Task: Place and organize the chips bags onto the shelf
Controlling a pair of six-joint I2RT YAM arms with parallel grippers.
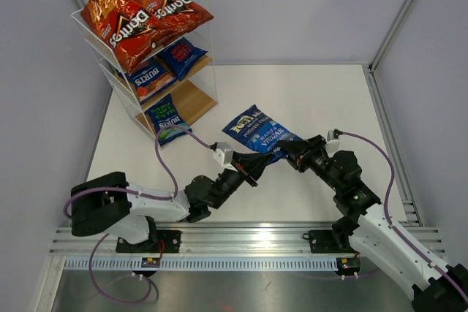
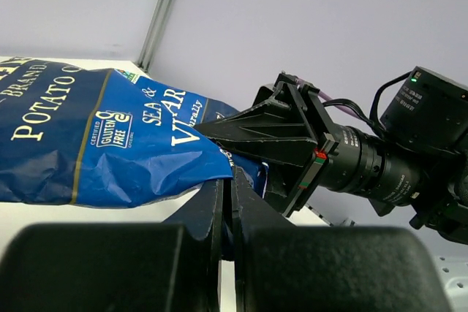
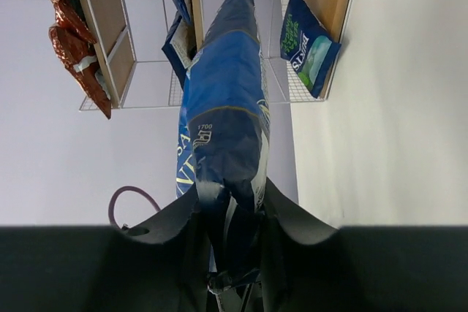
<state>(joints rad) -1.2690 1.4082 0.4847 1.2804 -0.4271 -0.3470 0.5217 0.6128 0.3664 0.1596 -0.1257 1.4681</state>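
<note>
The dark blue Kettle bag (image 1: 256, 128) hangs well above the table's middle, between both arms. My right gripper (image 1: 284, 148) is shut on its near end; in the right wrist view the bag (image 3: 223, 122) stands up between the fingers (image 3: 230, 202). My left gripper (image 1: 256, 164) is closed to a thin gap on the bag's lower edge (image 2: 110, 137), with its tips (image 2: 232, 177) right beside the right gripper (image 2: 278, 133). The shelf (image 1: 196, 100) stands at the far left. It holds two red Doritos bags (image 1: 121, 23) on top and two Burts bags (image 1: 150, 77) on the middle board.
A third Burts bag (image 1: 168, 118) leans upright at the shelf's bottom front corner, also seen in the right wrist view (image 3: 307, 42). Grey walls close in the white table (image 1: 329, 100) on three sides. A metal rail (image 1: 241, 239) runs along the near edge.
</note>
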